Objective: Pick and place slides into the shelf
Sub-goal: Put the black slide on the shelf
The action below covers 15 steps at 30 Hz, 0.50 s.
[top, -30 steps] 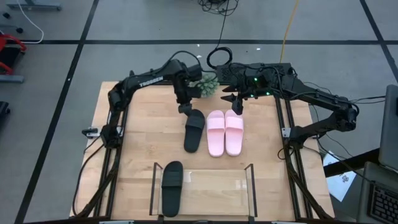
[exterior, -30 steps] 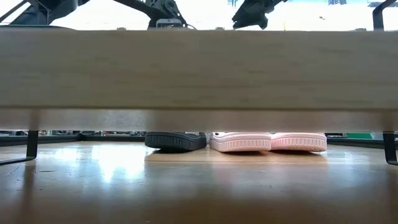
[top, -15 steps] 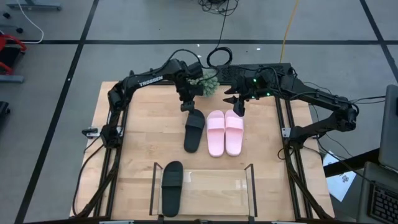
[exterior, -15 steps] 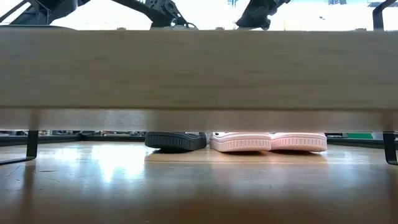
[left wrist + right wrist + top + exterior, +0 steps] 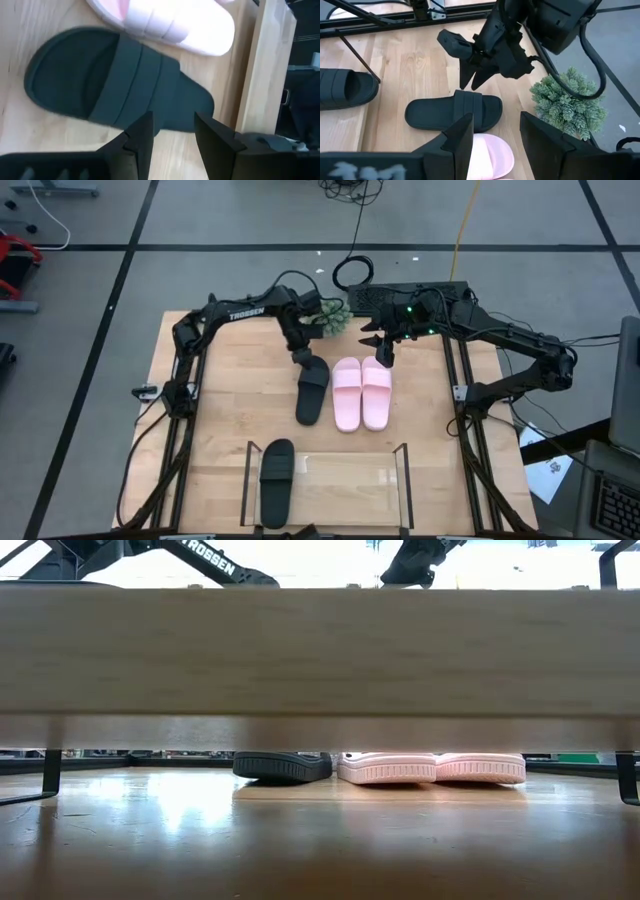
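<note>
Left gripper (image 5: 303,356), fingers parted and empty, above the toe of a matte black wide-strap slide (image 5: 312,390) mid-table beside the pale pink pair (image 5: 361,393); second black slide (image 5: 277,481) in the clear acrylic shelf (image 5: 350,475) at the near edge; right gripper (image 5: 381,357) likewise parted, empty.

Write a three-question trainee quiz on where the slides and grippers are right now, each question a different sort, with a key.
1. True or false: the pink pair already sits in the shelf.
2. Multiple choice: what lies in the shelf? A) one black slide B) two pink slides C) a plant
3. Fill in: the left gripper hangs, open, over one end of the ____ slide on the table.

Key
1. False: both pink slides lie side by side mid-table, near the open right gripper.
2. A: the black slide in the shelf is at its left end.
3. Black: the black slide on the table.
</note>
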Motion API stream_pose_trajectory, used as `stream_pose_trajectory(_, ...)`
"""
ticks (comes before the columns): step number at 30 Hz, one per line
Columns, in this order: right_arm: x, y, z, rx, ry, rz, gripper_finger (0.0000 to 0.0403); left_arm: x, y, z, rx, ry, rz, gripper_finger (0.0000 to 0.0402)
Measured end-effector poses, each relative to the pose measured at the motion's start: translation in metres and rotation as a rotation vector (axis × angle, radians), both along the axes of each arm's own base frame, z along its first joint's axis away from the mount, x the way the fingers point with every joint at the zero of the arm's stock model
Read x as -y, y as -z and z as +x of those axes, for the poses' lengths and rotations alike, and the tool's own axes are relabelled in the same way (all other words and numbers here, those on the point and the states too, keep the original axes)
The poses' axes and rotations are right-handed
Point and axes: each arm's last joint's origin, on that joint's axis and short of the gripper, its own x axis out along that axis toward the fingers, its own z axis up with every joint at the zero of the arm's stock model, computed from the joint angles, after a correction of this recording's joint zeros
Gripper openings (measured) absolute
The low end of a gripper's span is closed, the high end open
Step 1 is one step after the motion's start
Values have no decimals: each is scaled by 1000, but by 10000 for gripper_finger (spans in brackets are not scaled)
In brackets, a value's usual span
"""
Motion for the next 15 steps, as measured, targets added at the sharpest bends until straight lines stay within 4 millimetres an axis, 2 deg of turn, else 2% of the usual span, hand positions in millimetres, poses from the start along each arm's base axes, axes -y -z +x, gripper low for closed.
stream_pose_trajectory(7,0,0,0,0,0,0,153,2,0,5,-69,-130,-40,140)
stream_pose_trajectory(15,0,1,-1,-13,-7,-4,153,33,-11,7,-263,-196,102,140)
